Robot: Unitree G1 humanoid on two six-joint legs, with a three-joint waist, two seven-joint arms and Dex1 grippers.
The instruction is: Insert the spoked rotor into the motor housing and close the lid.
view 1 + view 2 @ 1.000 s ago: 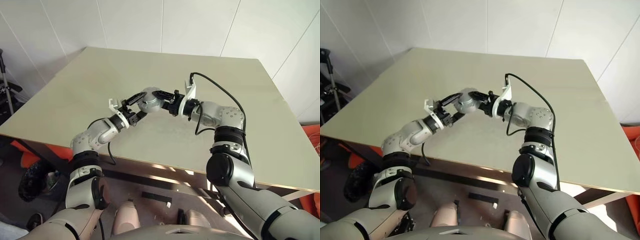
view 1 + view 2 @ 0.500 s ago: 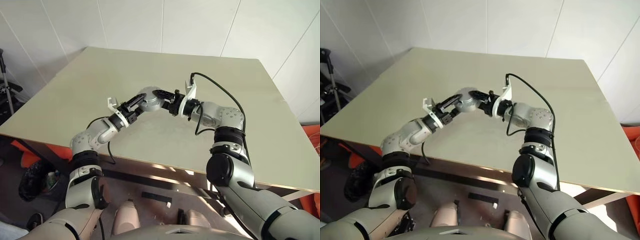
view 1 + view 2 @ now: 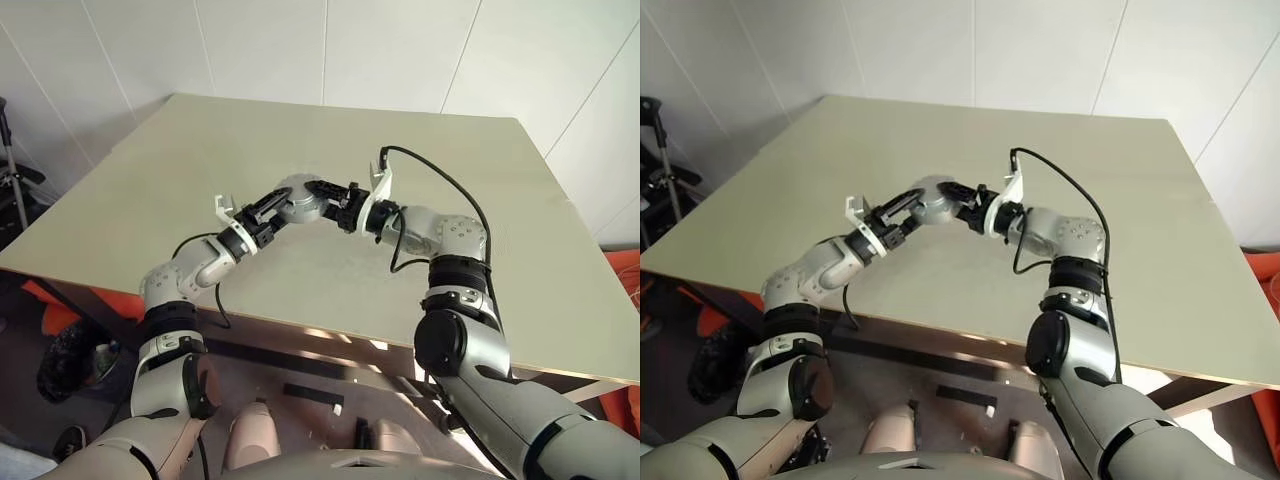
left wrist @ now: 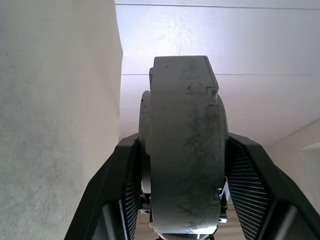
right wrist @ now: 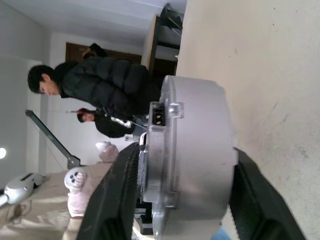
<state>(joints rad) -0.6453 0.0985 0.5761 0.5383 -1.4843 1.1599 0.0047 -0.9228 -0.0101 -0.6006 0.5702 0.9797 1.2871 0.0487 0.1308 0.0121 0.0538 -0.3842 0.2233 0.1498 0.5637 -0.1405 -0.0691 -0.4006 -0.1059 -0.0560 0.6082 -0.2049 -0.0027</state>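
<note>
Near the frame's centre, above the beige table [image 3: 480,250], the left gripper [image 3: 273,205] and right gripper [image 3: 327,192] meet from either side around the round grey motor housing [image 3: 299,200], held between them.

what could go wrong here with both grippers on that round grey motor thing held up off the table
The round light-grey metal motor housing hangs above the beige table, pinched edge-on between the left gripper and the right gripper. If the right one lets go, the left's grip on the smooth curved rim alone may slip and drop it. The lid's seam could also shift if the squeeze is uneven.
</note>
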